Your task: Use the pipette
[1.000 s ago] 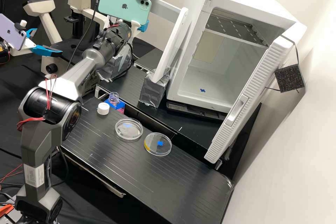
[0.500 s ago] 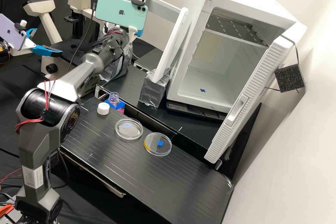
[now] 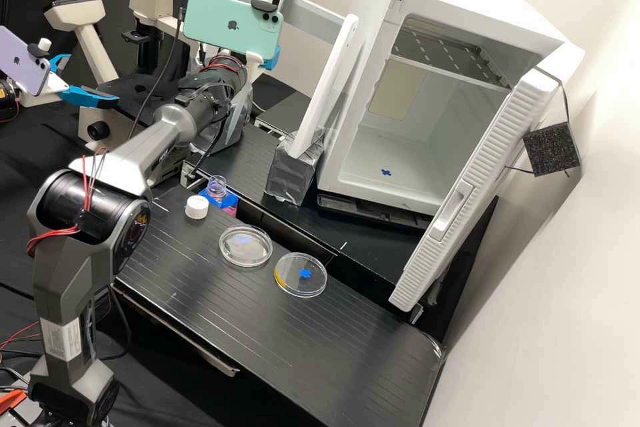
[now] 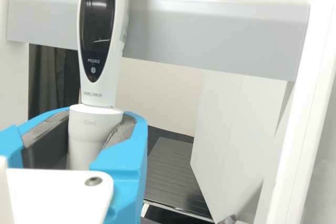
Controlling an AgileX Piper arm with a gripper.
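Our gripper (image 3: 271,59) has the pipette (image 4: 100,129) pinched by its lower white body between both blue fingers, so we've got it pretty much upright in front of that big grey crossbar (image 4: 210,32).

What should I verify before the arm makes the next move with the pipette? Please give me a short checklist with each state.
1. Pipette gripped by the end effector: ok, it is between the blue fingers.
2. Tip fitted on the pipette: cannot tell.
3. Bottle open: ok, the white cap lies on the bench.
4. Pipette above the bottle: not ok, it is by the white rack.
5. Nearer dish and farther dish uncovered: cannot tell.
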